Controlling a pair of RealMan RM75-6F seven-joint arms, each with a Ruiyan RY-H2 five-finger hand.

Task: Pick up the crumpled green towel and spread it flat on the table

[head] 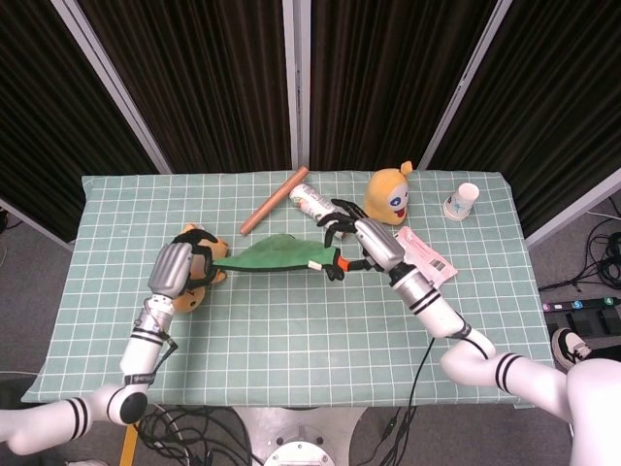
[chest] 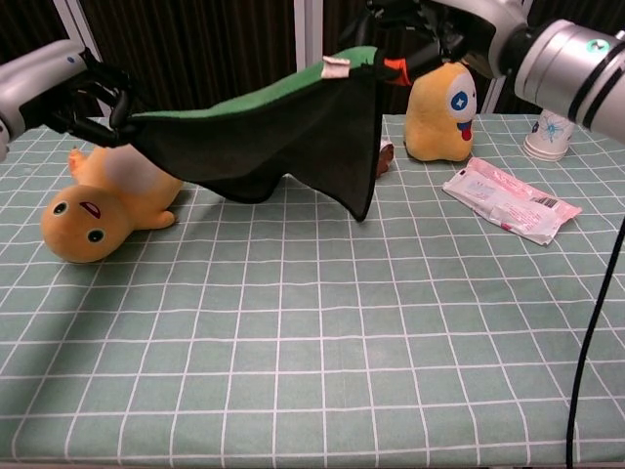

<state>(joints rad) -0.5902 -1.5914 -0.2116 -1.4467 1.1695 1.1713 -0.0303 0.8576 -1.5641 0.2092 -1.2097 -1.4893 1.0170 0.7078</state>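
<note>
So you had the dark green cloth towel [chest: 283,137] off the table and opened out, stretched between both hands above the green checked tablecloth [head: 291,320], which put you past the pick-up and, by my reading, about to lay it down; the spreading flat was not yet done. It hung in the air over the middle-left of the table, its lower edge sagging toward the cloth without clearly touching it. Its long axis ran left to right across the table, from one hand to the other, rising a little toward the right in the chest view. Your left hand [head: 182,269] had its fingers curled around the towel's left end, just above the orange plush duck toy [chest: 103,200]. Your right hand [head: 361,243] pinched the right corner, near the white label, with the other fingers spread, close in front of the yellow plush figure with one blue eye [chest: 444,98].
</note>
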